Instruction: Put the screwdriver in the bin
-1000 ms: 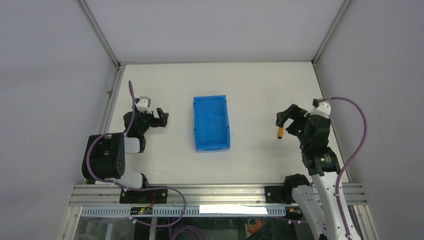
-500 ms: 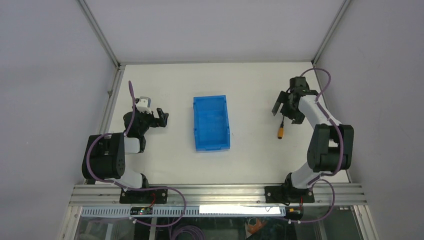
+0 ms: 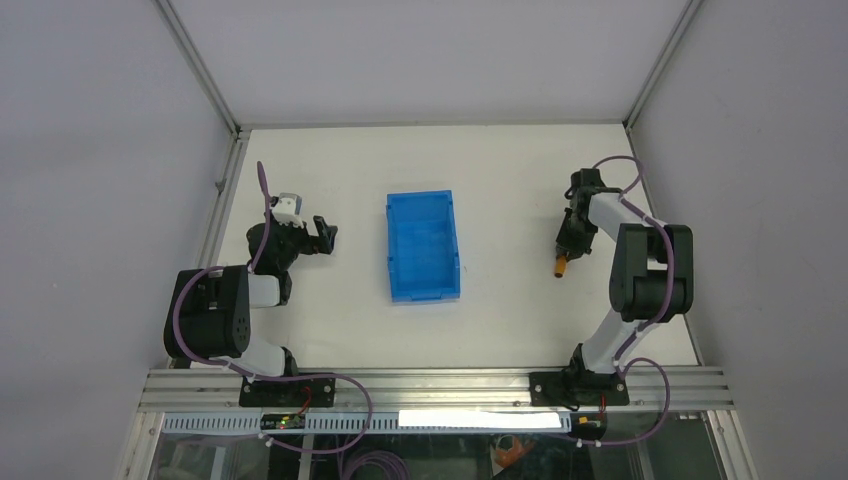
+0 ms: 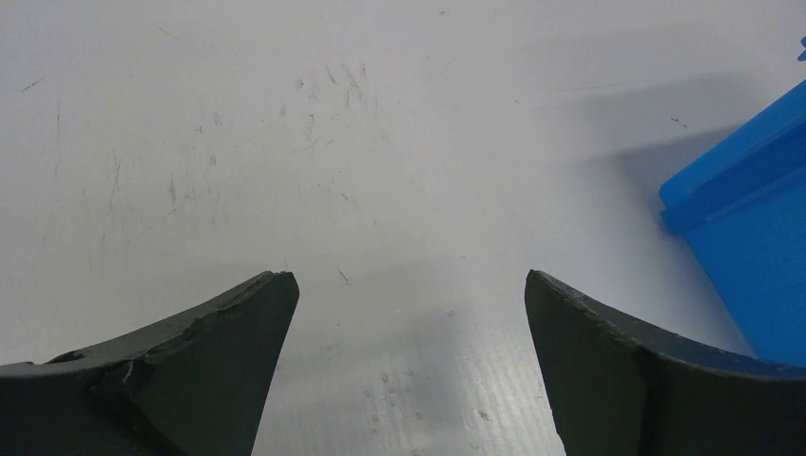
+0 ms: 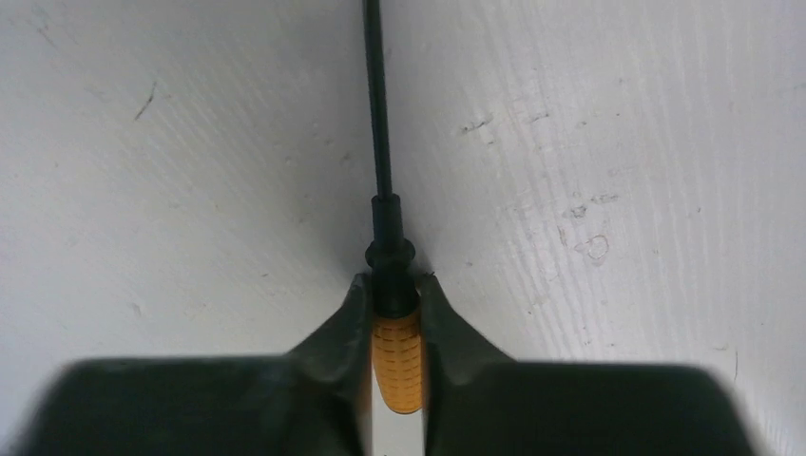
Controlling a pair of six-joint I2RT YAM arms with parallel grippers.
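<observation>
Table (image 3: 500, 170): screwdriver (image 5: 396, 366) inside right pincer (image 5: 393, 291)

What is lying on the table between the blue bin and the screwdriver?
Nothing: in the top view, only bare table separates the bin from the screwdriver.

Overhead view looks down on the table (image 3: 520, 160); wrist views sit close, left probably sharing the bin (image 4: 751, 256).
</observation>
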